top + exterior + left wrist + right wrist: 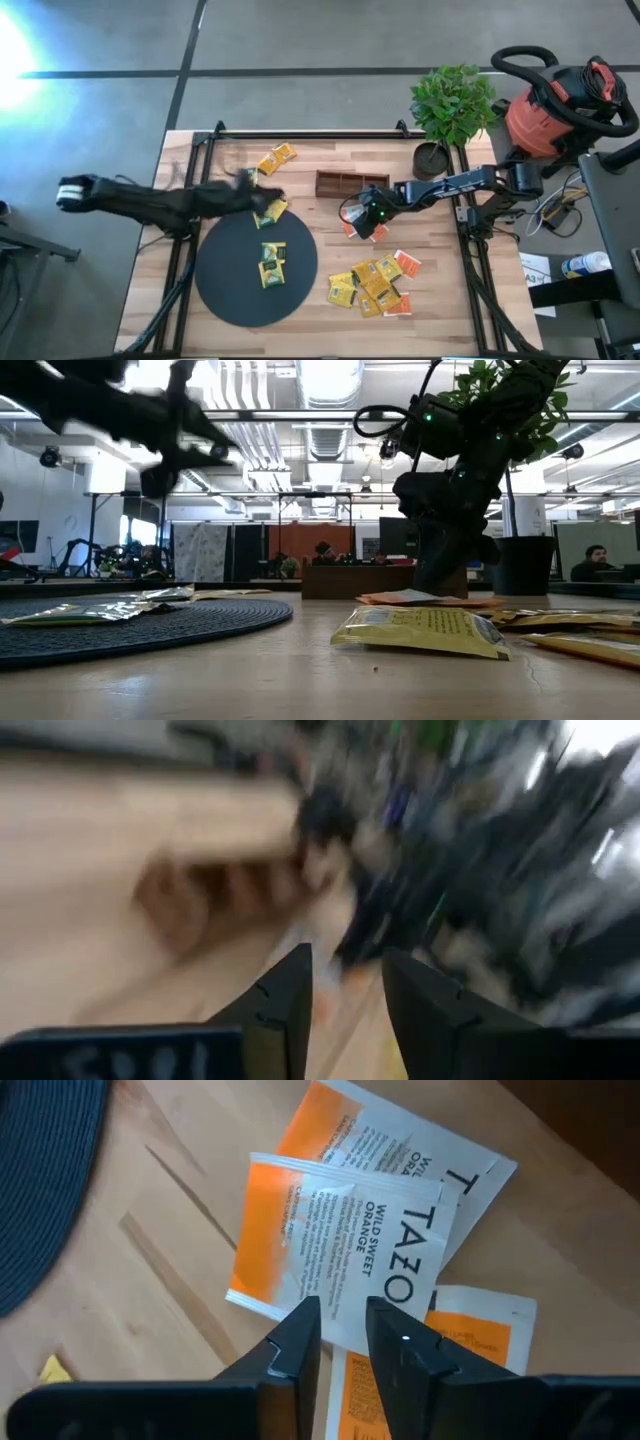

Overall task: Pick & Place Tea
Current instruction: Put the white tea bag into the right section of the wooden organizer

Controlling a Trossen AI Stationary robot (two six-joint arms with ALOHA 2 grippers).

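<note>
Three orange sachets [345, 1230] (overlapping) under right gripper [343, 1325]

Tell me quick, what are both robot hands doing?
Left tool: open, holding nothing.
Right tool: nearly closed, over the orange tea packets; grip unclear.

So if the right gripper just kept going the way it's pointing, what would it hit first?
Most likely the top orange-and-white tea sachet of a small overlapping stack; the right gripper points down at it at a slant, jaws slightly apart. How much gap remains is unclear.
</note>
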